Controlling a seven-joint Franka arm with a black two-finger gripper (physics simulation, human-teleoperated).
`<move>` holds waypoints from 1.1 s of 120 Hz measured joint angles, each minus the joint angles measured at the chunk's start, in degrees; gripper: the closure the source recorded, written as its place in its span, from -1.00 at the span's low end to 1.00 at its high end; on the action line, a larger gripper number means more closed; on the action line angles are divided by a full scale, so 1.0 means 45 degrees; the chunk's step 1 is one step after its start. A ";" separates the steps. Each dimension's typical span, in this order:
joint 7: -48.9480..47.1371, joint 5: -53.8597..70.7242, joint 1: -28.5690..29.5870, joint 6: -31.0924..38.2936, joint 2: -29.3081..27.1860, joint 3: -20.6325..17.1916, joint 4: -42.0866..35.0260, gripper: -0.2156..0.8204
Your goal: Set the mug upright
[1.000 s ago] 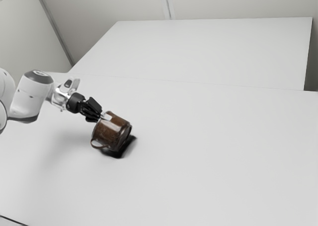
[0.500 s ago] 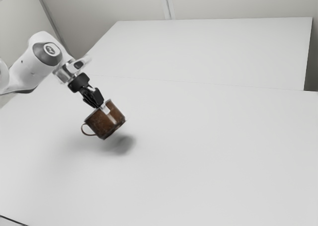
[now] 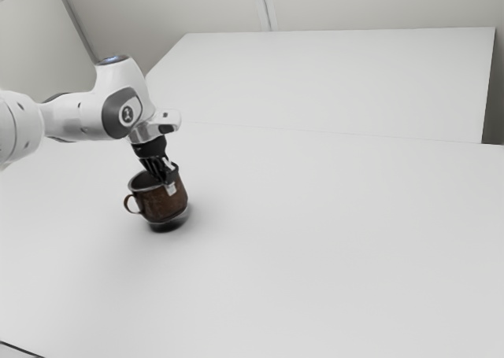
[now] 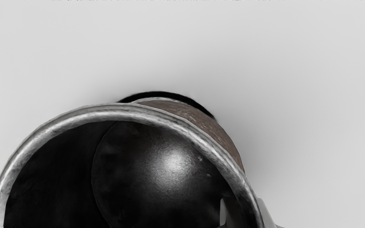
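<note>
The mug [image 3: 160, 204] is nearly upright, at 8 o'clock from the exterior view's centre, with its handle [image 3: 130, 204] at 9 o'clock; the gripper [image 3: 168, 185] grasps its wall near 1 o'clock, 1 finger inside and 1 outside; the righting looks mostly done, leaving a slight levelling, set-down and release; I cannot tell if the base touches the table [image 3: 331, 248]; 0.5 s ago the mouth leaned towards 11 o'clock, and the shadow lay farther off.

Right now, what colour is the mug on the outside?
The mug is brown on the outside, best seen in the exterior view.
</note>
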 joint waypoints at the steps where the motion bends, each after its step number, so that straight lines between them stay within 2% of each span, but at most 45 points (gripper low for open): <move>1: -0.0048 0.0029 -0.0006 0.0102 -0.0002 -0.0011 -0.0076 0.93; 20: -0.0870 0.0359 -0.0018 0.1735 -0.0009 -0.0093 -0.1134 0.92; 24: -0.1013 0.0376 -0.0017 0.1955 -0.0010 -0.0111 -0.1246 0.87; 46: -0.1565 0.0313 -0.0011 0.2653 -0.0057 -0.0155 -0.1465 0.12; 66: -0.1914 0.0206 0.0005 0.2731 -0.0810 -0.0236 -0.1362 -0.26; 92: -0.2215 -0.0423 -0.0076 0.0768 -0.0885 -0.0419 0.1178 -0.47; 132: -0.2546 -0.0755 -0.0293 -0.3188 -0.0099 -0.0495 0.6147 -0.56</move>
